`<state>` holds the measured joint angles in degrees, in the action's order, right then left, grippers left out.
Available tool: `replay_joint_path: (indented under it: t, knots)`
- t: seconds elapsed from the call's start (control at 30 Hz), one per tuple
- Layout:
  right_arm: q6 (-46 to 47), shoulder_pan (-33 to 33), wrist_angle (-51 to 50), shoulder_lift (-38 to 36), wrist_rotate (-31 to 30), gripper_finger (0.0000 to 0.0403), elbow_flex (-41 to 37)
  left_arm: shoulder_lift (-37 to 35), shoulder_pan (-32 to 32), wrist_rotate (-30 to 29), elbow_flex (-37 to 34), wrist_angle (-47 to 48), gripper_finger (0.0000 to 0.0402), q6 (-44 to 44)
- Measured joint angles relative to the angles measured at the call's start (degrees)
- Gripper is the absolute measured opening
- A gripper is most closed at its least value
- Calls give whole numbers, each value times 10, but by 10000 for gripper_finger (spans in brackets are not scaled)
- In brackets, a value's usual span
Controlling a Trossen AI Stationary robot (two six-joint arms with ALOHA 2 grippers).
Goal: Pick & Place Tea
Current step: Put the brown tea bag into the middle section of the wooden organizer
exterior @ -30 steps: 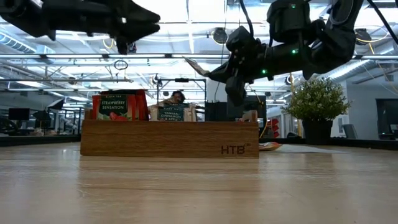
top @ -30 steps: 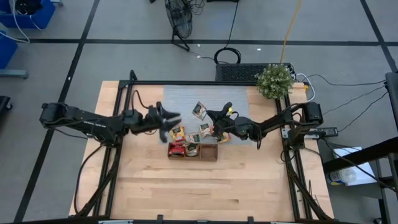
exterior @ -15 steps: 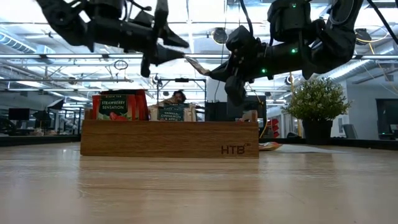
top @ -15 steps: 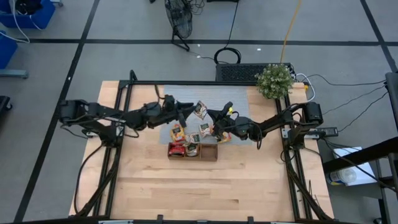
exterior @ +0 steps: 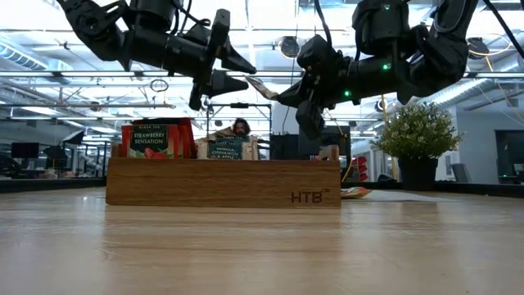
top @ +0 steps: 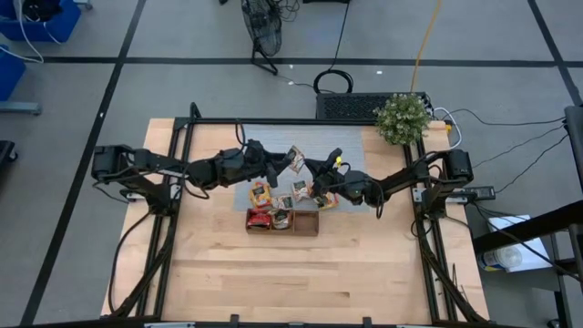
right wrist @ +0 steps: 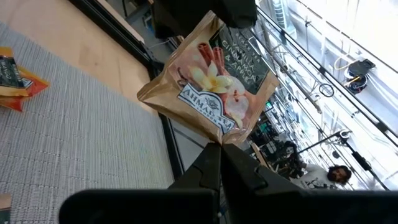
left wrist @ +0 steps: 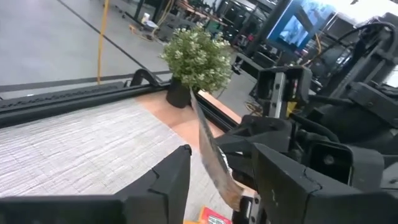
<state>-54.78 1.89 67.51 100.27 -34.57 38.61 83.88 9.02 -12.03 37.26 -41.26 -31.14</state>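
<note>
A pale tea packet (right wrist: 211, 81) printed with a flower and cinnamon sticks hangs in the air above the grey mat (top: 260, 146), with my right gripper (right wrist: 221, 163) shut on it. My left gripper (left wrist: 214, 186) is open and level. It has come from the table's left, and its fingers stand on either side of the packet (left wrist: 208, 146), seen edge-on, without touching it. In the high view the packet (top: 293, 161) sits between the left gripper (top: 278, 165) and the right gripper (top: 314, 170). The wooden tray (exterior: 223, 182) holds a red packet (exterior: 150, 139) and a darker one (exterior: 229, 150), both upright. My right gripper pinches the packet's lower corner (right wrist: 221, 140) between its two fingers. The fingers come level from the table's right. The packet is lifted clear and stands up from the fingertips, tilted, its printed face toward the wrist camera.
Loose packets lie on the mat near the tray: an orange one (top: 261, 194), another (top: 299, 189) and one under the right arm (top: 326, 201). A potted plant (top: 402, 117) stands at the far right corner. Bare wood (top: 301, 273) stretches toward the near edge.
My left gripper has swung toward the table's right and far side, sinking a little and rolling about its own line, until its fingers flank the packet held by my right gripper. The right gripper and the packet have stayed put.
</note>
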Motion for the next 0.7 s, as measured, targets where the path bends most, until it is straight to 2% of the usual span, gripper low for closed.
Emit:
replay_joint_path:
  t: [0.13, 0.3, 0.33, 0.47, 0.57, 0.63, 0.7]
  knots:
    - [0, 0, 0, 0, 0, 0, 0, 0, 1, -1, 0, 0, 135, 12]
    - [6, 0, -1, 0, 1, 0, 0, 0, 3, 0, 0, -7, 23, 52]
    - [12, 0, -1, 0, 1, 0, 0, 0, 4, 1, 0, -11, 13, 63]
    - [49, -1, -9, 0, 3, 0, 0, 0, 7, 1, -1, -17, 4, 109]
    - [104, -1, -24, 0, -4, 1, 1, -18, 5, 1, -2, 0, 3, 189]
    - [137, -1, -42, 0, -28, 5, 0, -46, -1, -6, -2, 6, 3, 238]
    - [156, -1, -57, 0, -60, 10, 0, -77, -11, 14, 0, 40, 3, 306]
